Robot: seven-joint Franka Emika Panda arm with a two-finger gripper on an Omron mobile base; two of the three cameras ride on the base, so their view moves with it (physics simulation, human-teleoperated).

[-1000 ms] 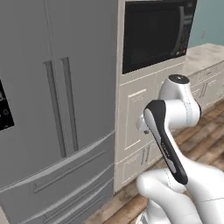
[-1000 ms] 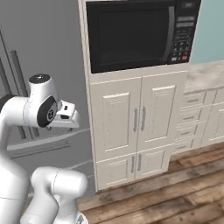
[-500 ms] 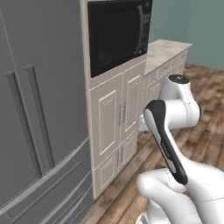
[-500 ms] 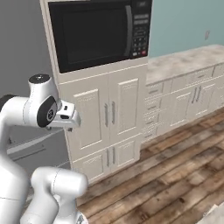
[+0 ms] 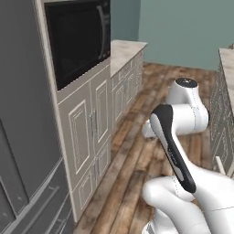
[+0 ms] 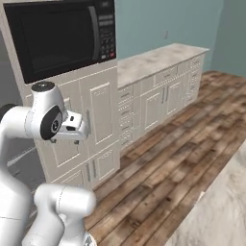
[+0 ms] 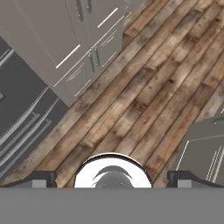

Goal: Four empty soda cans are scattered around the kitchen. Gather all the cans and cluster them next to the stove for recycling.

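Note:
The soda cans and the stove are out of view. My gripper is open, its two dark fingertips standing wide apart with nothing between them. It points down at the wood plank floor of the kitchen. In the right base view the gripper hangs in front of the cream cabinet doors, at about the height of their upper panels. The arm is folded close to the base.
A black built-in microwave sits in a tall cream cabinet, with the grey fridge to its left. A beige counter runs along the teal wall. Another counter edge lies near right. Open floor lies between.
The whole picture has swung: the base has turned, so the fridge slid off left and the counter and floor came into view. The arm keeps its pose and the gripper stays open.

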